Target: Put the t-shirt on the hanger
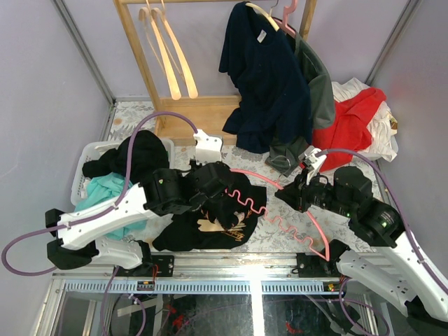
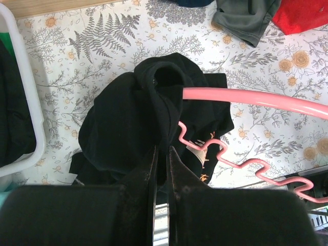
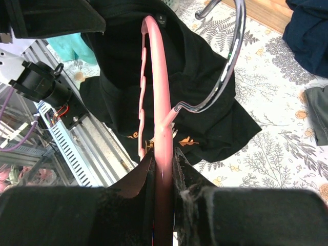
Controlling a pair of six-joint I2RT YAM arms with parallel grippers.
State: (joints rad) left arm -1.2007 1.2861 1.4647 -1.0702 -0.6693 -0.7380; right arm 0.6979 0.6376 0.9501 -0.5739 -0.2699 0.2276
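The black tan-printed t-shirt (image 2: 123, 118) is pinched in the left gripper (image 2: 163, 152) at the tip of the pink wavy-barred plastic hanger (image 2: 246, 97), clamped in the right gripper (image 3: 163, 165); fabric is best drawn steadily along that arm.

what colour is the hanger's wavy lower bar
Pink wavy bar, clearest in the left wrist view.

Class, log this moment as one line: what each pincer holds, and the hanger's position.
left pincer: shut on t-shirt | right pincer: shut on hanger | hanger: one end under t-shirt fabric | task: unfinished
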